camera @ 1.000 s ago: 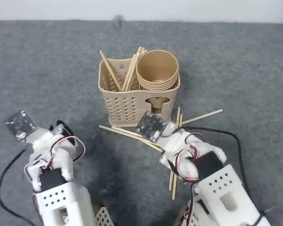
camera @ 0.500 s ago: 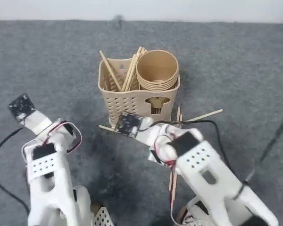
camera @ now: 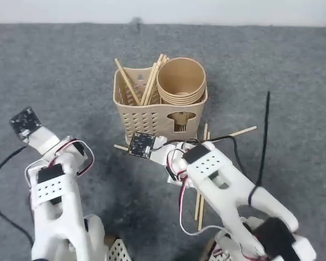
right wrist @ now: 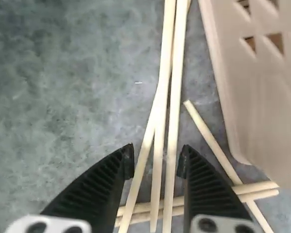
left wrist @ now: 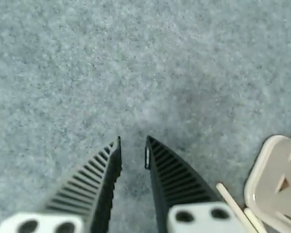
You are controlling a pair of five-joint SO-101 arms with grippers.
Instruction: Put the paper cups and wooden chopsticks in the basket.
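Note:
The tan basket stands at mid-table with stacked paper cups and several wooden chopsticks upright inside it. More chopsticks lie loose on the grey carpet in front of the basket. My right gripper is open, low over a bundle of these loose chopsticks, which run between its fingertips right beside the basket wall. My left gripper hovers over bare carpet left of the basket, fingers slightly open and holding nothing; the basket corner and a chopstick end lie off to one side of it.
Grey carpet covers the whole table. A single chopstick sticks out to the right of the basket. A black cable rises beside the right arm. The left arm stands at the front left.
The right arm has stretched forward and left, bringing its gripper down in front of the basket over the loose chopsticks. The left arm sank and turned early on, then held still.

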